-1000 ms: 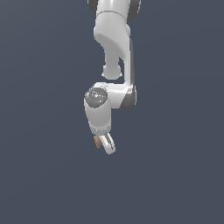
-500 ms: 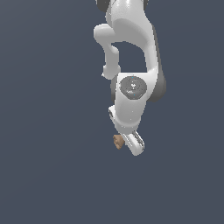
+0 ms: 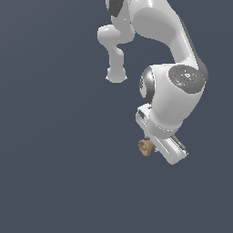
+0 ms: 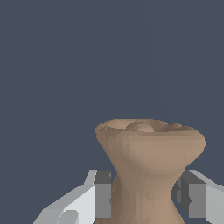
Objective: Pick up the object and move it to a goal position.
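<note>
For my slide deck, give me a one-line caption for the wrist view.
Wrist view: the end effector brackets the narrow waist of a tan spool, fingers on either side.

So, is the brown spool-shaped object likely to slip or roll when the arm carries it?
The object looks rigid, so it should not bend. Its narrow waist sits between the jaws, with flared ends that probably stop it sliding out. If released on its side, its round form could roll.
</note>
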### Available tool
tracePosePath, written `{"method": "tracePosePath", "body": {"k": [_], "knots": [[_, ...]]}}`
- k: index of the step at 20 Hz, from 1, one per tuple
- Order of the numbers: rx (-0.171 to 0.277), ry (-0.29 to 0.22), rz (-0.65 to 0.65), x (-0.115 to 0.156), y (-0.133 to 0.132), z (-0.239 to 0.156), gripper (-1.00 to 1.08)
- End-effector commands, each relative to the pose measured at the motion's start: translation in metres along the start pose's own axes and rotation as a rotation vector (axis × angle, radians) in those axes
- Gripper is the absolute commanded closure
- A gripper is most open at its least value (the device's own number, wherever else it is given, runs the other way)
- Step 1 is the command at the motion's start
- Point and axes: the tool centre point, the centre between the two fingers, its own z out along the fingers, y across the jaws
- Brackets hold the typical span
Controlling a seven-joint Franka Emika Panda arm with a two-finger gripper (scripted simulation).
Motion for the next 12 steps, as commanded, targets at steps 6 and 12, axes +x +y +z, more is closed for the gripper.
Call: {"method": "tracePosePath", "body": {"k": [6,12], "knots": [[-0.001,0.000,0.002,-0.018,-0.019,-0.015,1.08],[-0.001,-0.001,0.001,-0.022,-0.023,-0.018,1.08]]}}
